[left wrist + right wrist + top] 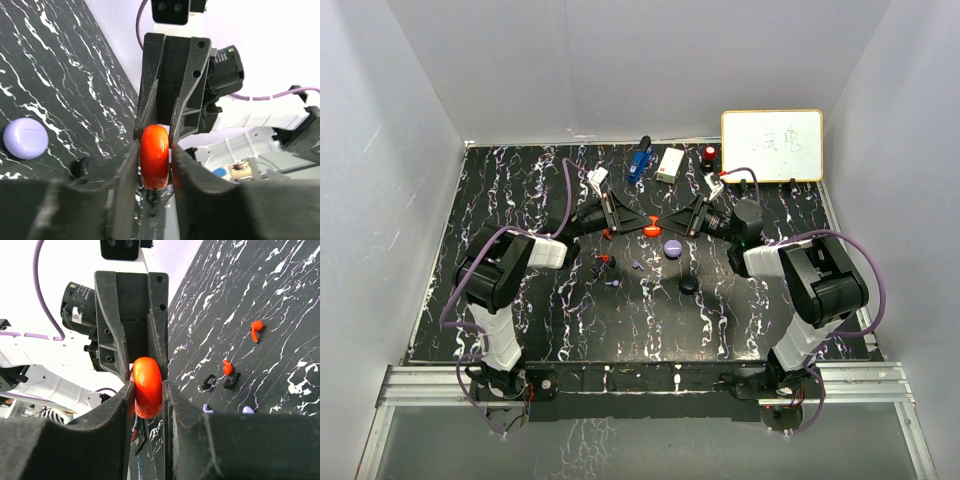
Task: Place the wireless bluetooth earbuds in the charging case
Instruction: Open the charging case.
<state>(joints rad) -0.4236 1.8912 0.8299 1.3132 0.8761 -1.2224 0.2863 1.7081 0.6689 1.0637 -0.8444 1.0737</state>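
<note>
Both grippers meet over the middle of the table, each shut on the same red round charging case (653,230), which is closed and held edge-on above the surface. My left gripper (642,222) (154,150) pinches it (155,157) from one side, my right gripper (670,224) (148,390) from the other (147,387). Red earbuds (256,330) (227,367), black earbuds (207,382) and lavender earbuds (247,410) lie loose on the table, left of centre in the top view (603,260). A lavender case (672,246) (25,138) and a black case (689,285) lie closed nearby.
A whiteboard (772,145) leans at the back right. A blue object (640,163), a white box (670,165) and a small red-topped item (709,153) stand along the back edge. White walls enclose the black marbled table (520,200).
</note>
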